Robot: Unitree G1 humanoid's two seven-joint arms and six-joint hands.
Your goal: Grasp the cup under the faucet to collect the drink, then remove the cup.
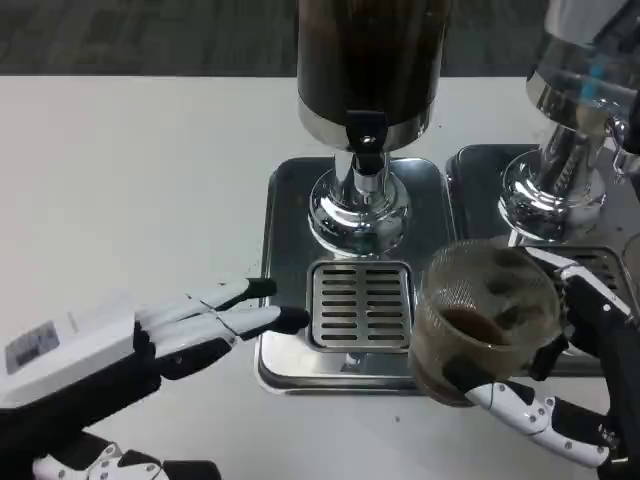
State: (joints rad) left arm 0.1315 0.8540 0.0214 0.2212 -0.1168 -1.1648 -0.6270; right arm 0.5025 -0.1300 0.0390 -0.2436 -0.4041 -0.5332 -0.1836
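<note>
A clear glass cup with a little dark drink at its bottom is gripped by my right hand, to the right of the drip grate and away from the faucet. The dark drink dispenser stands on a chrome base on its steel tray. My left hand hovers near the tray's left edge with fingers stretched out toward the grate, holding nothing.
A second chrome dispenser stands on its own tray at the right, just behind the cup. White table stretches out to the left.
</note>
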